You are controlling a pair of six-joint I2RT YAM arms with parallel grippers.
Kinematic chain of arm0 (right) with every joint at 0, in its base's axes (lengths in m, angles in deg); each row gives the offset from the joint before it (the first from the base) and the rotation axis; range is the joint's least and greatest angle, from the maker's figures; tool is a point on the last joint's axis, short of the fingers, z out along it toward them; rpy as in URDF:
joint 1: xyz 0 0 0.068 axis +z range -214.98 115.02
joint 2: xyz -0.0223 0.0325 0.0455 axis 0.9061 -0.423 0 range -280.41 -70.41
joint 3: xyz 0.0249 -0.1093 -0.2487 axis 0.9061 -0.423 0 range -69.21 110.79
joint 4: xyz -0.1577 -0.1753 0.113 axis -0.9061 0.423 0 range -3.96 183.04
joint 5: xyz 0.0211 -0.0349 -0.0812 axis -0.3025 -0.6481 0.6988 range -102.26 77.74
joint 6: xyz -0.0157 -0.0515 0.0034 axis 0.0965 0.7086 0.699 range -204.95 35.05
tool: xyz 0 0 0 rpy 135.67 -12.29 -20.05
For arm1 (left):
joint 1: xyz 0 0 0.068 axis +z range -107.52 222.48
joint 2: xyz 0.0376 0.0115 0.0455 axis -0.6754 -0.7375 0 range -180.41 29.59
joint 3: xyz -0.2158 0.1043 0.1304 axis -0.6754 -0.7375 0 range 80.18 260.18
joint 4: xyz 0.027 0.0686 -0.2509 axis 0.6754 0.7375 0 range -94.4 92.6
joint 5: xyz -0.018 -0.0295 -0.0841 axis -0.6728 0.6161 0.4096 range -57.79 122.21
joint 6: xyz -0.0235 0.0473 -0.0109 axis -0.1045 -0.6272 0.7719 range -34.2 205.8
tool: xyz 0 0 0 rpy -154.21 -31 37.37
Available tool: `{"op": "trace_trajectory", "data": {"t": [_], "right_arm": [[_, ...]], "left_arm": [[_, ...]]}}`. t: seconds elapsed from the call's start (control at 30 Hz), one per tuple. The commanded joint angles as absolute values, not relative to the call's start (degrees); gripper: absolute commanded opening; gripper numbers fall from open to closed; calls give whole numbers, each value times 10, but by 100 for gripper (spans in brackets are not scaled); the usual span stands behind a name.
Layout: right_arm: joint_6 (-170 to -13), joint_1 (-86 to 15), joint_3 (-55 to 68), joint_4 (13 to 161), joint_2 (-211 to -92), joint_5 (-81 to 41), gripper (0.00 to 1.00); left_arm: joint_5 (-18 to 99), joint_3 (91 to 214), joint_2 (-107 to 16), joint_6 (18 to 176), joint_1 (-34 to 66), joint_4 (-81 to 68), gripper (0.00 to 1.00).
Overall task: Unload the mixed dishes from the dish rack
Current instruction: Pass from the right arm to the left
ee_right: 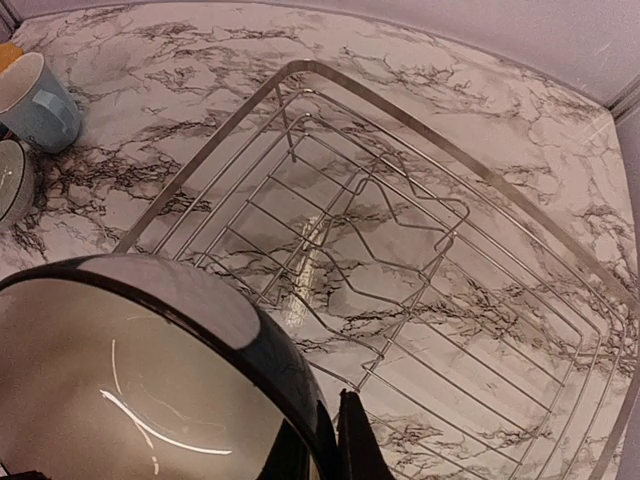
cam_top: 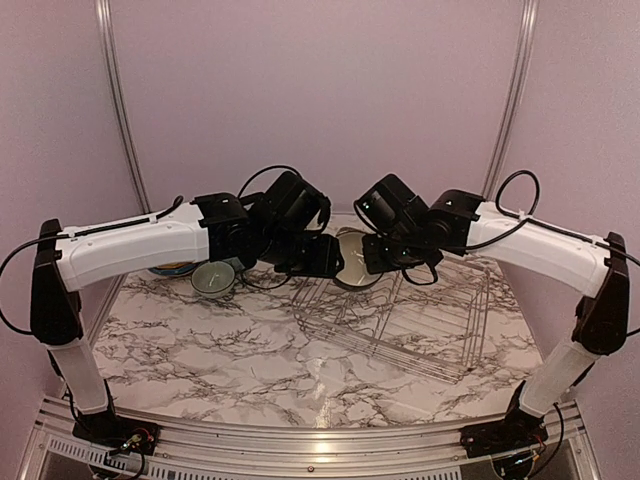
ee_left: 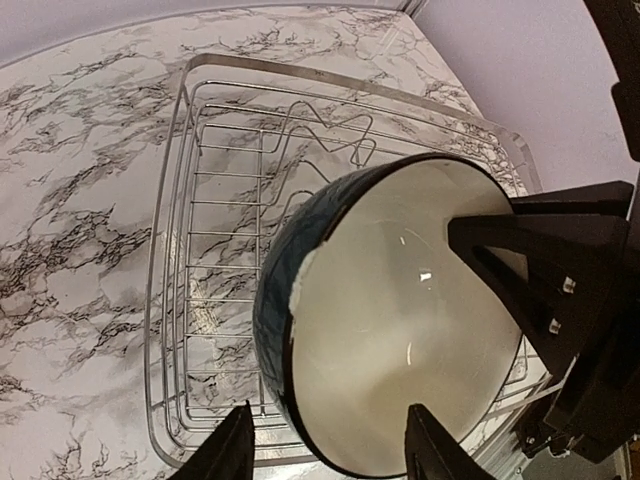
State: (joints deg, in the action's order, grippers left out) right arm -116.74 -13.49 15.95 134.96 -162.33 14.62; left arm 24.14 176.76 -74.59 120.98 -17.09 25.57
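A small bowl (ee_left: 400,320), dark outside and white inside, hangs tilted above the dish rack (ee_left: 230,200). My right gripper (ee_right: 335,445) is shut on its rim, and one of its black fingers (ee_left: 530,260) lies across the bowl's inside. My left gripper (ee_left: 332,450) is open, one tip outside the bowl's dark wall and the other over its white inside, with a gap on both sides. From the top camera both grippers meet at the bowl (cam_top: 351,250) over the rack's (cam_top: 430,325) far left end.
A second small bowl (cam_top: 214,277) sits on the marble table left of the rack, with stacked plates (cam_top: 168,269) behind it under the left arm. A light blue mug (ee_right: 35,100) stands near that bowl (ee_right: 10,180). Wire dividers (ee_right: 400,230) stand up inside the rack.
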Motion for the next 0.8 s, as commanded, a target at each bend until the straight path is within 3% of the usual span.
{"op": "trace_trajectory", "data": {"t": [0.0,0.27,0.53,0.77], "right_arm": [[-1194,-113,200,1327,-1623,172,0],[-1208,-82,237,1353,-1657,213,0],[-1227,-52,273,1379,-1683,260,0],[-1240,-38,278,1362,-1684,273,0]], "left_arm": [[194,1755,-747,1214,-170,280,48],[168,1745,-749,1216,-169,287,27],[145,1738,-749,1214,-166,292,19],[114,1731,-739,1218,-165,290,5]]}}
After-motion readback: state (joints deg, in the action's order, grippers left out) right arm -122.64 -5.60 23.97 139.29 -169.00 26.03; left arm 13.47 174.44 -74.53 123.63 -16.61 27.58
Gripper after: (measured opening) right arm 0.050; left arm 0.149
